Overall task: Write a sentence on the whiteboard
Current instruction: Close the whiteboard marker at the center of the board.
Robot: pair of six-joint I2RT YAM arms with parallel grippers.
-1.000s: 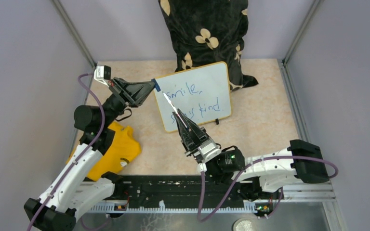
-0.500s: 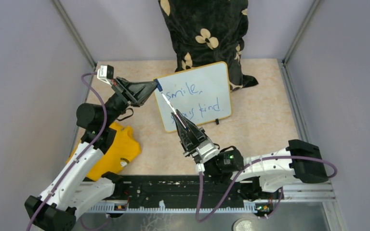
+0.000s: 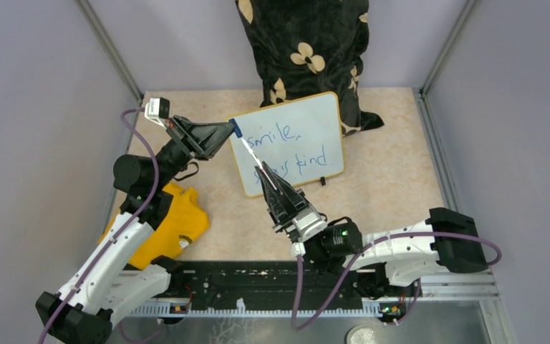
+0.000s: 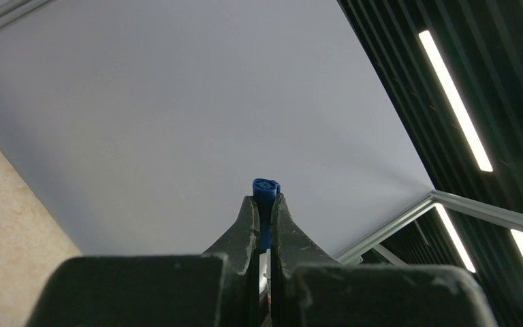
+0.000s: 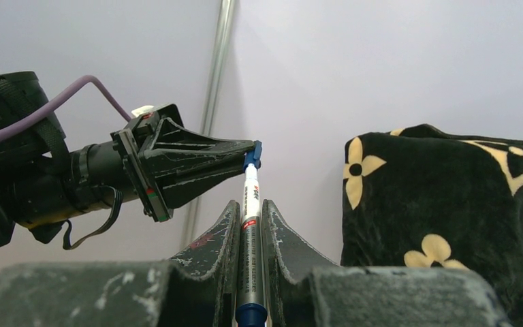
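Two-handed, with left gripper (image 3: 230, 129) clamped on blue cap (image 4: 265, 190) and right gripper (image 3: 265, 174) clamped on marker (image 3: 252, 153), push straight along its axis over far-left corner of whiteboard (image 3: 316, 118), mid-table, sentence (image 3: 278, 134) seemingly finished.

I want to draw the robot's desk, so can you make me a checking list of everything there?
Surface: beige table.
Job's things: whiteboard carries a blue sentence.
Clutter: yellow cloth at left; flowered cushion at back.
Grippers: left gripper shut on the blue cap; right gripper shut on the marker.
Cables: purple cable along each arm.
Surroundings: grey walls.
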